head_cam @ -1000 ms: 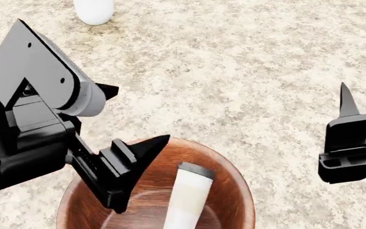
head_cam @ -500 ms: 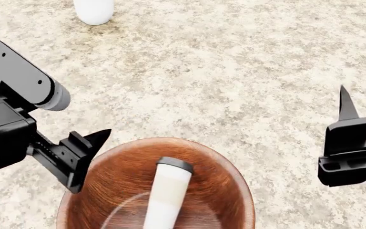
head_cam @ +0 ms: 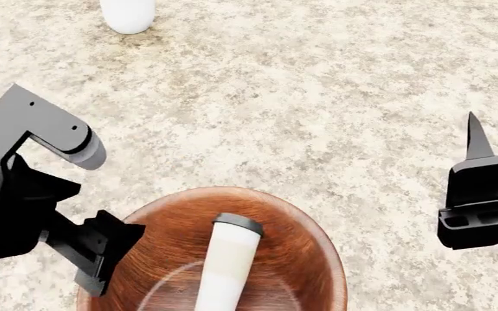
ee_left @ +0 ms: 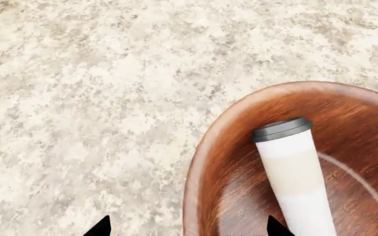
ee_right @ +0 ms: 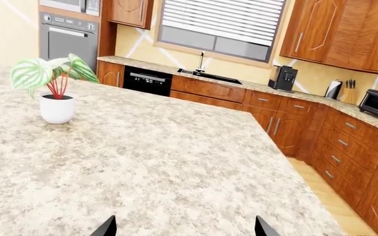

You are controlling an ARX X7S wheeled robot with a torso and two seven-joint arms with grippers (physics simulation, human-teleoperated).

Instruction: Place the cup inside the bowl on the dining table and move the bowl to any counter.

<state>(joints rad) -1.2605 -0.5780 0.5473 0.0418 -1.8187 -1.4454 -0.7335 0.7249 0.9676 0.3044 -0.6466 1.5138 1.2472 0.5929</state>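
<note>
Cup cream w/ dk grey lid; bowl reddish-brown wood grain; dining table pale beige speckled.

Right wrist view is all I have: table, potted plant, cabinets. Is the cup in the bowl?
Observer: Yes. Head view shows the cup lying tilted inside the bowl.
Operator: Left tool holding it?
Observer: No. The left tool is open and apart from the cup. In the left wrist view it straddles the bowl's rim, one tip over the dining table and one over the bowl.
Operator: Where's my right tool relative to the bowl?
Observer: The right tool is off to the bowl's right over bare table, not touching the bowl.
</note>
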